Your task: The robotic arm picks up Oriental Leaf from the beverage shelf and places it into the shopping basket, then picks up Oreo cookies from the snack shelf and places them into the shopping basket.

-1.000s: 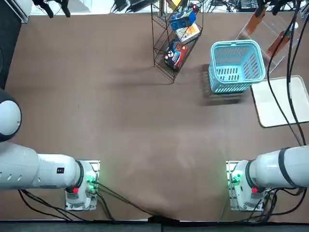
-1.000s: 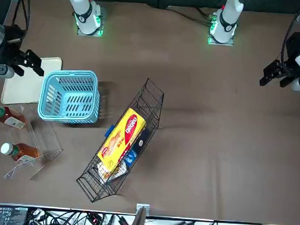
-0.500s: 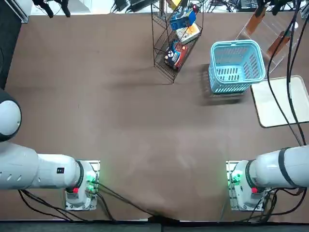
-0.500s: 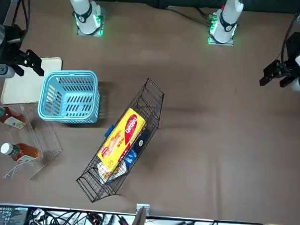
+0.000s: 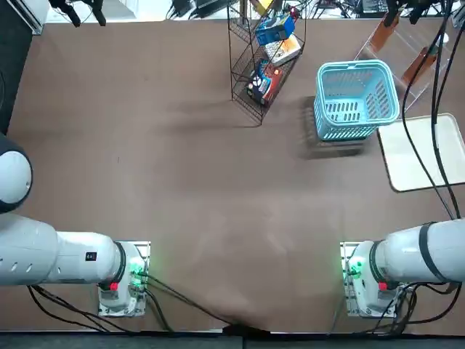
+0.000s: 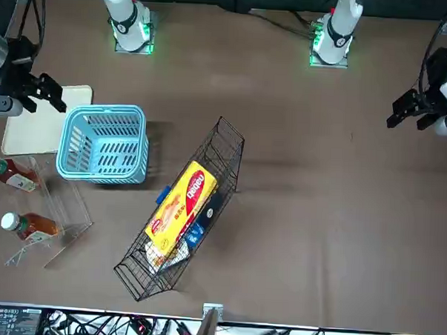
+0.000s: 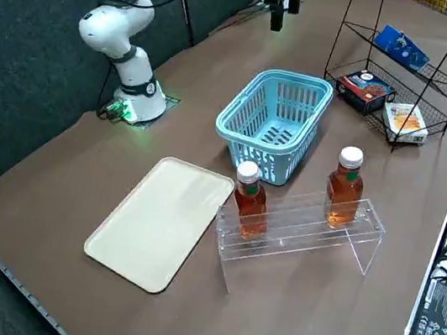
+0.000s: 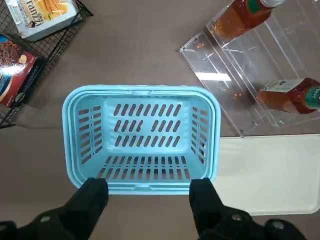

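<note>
My right gripper (image 8: 147,196) is open and empty, held high over the table on the near side of the light blue shopping basket (image 8: 140,90), which has nothing in it. Seen from the front, the gripper (image 6: 52,93) is beside the basket (image 6: 103,110). Two Oriental Leaf bottles (image 7: 250,201) (image 7: 345,187) stand upright on the clear beverage shelf (image 7: 298,230) just past the basket (image 7: 246,103). The blue Oreo cookies packet (image 7: 402,47) lies on an upper tier of the black wire snack shelf (image 7: 424,80).
A cream tray (image 7: 162,222) lies flat beside the basket and the clear rack. The wire rack also holds a red-and-black packet (image 7: 366,85), a white-and-orange packet (image 7: 405,121) and a yellow packet (image 6: 185,203). Cables hang along the table's far edge.
</note>
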You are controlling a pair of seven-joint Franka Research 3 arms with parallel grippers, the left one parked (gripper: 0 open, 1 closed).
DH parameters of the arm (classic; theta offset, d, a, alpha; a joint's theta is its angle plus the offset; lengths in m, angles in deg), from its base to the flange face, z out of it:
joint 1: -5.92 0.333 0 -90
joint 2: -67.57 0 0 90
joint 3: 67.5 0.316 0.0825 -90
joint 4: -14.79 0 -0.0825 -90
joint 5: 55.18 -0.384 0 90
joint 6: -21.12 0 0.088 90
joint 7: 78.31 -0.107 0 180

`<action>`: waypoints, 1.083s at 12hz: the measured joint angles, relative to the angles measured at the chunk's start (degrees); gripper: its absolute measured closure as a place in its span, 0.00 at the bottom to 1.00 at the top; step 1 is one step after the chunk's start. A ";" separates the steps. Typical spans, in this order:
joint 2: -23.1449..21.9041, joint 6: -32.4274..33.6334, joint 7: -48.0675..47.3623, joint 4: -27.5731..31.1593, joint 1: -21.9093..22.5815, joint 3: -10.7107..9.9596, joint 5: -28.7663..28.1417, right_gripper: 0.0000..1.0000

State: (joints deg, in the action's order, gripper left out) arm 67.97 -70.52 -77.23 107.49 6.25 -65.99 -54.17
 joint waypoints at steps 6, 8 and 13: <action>0.31 -0.01 6.70 0.15 -2.36 -0.90 0.11 0.00; 0.90 -0.26 11.51 0.14 -4.57 -1.07 0.11 0.00; 5.41 -1.84 29.16 -2.36 -12.42 -1.34 0.11 0.00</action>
State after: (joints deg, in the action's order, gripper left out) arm 73.38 -72.36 -48.07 105.13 -6.17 -67.33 -54.06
